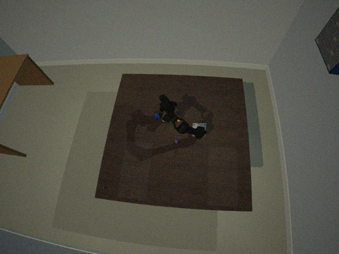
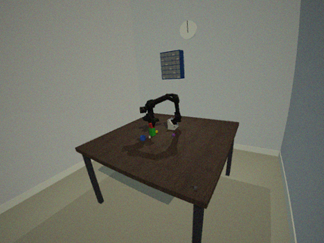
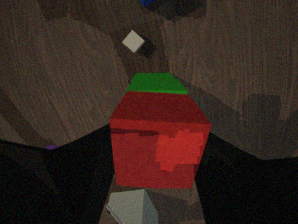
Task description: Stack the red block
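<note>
The red block [image 2: 151, 125] [image 3: 160, 155] is between the fingers of my gripper [image 2: 151, 124] [image 3: 156, 125], which is shut on it. The block looks upright in the exterior view. The green tower [image 2: 153, 132] [image 3: 157, 83] stands upright on the table, directly under the red block in the exterior view. In the wrist view only a strip of green shows past the block's far edge. I cannot tell whether block and tower touch. In the top view the arm hides the red block and most of the tower.
A blue block [image 1: 157, 116] [image 2: 143, 137] and a small white cube [image 2: 149, 137] [image 3: 133, 41] lie close to the tower. A yellow piece [image 1: 178, 120] [image 2: 157, 131] is on its other side. A purple piece [image 1: 176, 142] [image 2: 173, 135] and a white box [image 1: 199, 125] [image 2: 171, 124] are farther off.
</note>
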Controlling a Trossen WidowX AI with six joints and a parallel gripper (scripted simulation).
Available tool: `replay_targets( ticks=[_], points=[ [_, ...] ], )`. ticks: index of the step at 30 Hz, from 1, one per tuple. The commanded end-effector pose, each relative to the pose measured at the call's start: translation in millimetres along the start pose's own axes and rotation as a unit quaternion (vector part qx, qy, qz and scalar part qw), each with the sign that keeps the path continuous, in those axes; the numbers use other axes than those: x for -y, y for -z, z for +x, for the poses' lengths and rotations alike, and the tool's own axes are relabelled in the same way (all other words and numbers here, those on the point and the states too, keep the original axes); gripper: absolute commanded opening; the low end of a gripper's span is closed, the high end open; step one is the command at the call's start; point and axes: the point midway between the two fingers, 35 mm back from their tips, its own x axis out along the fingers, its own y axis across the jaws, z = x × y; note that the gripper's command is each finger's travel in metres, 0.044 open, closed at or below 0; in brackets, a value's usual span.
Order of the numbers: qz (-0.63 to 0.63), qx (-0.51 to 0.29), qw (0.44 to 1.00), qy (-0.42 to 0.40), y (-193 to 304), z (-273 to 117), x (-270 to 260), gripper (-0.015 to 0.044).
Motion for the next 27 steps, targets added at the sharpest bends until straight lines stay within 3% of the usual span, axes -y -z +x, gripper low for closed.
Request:
replay_targets(
  ticks=[1,11,27],
  points=[
    [0.003,0.001,1.000,-0.002,-0.5,0.8,-0.4,0.0000],
    [0.003,0.001,1.000,-0.002,-0.8,-3.2,-0.2,0.0000],
    [0.000,0.000,1.000,0.000,-0.2,-0.1,0.0,0.0420]
  ],
)
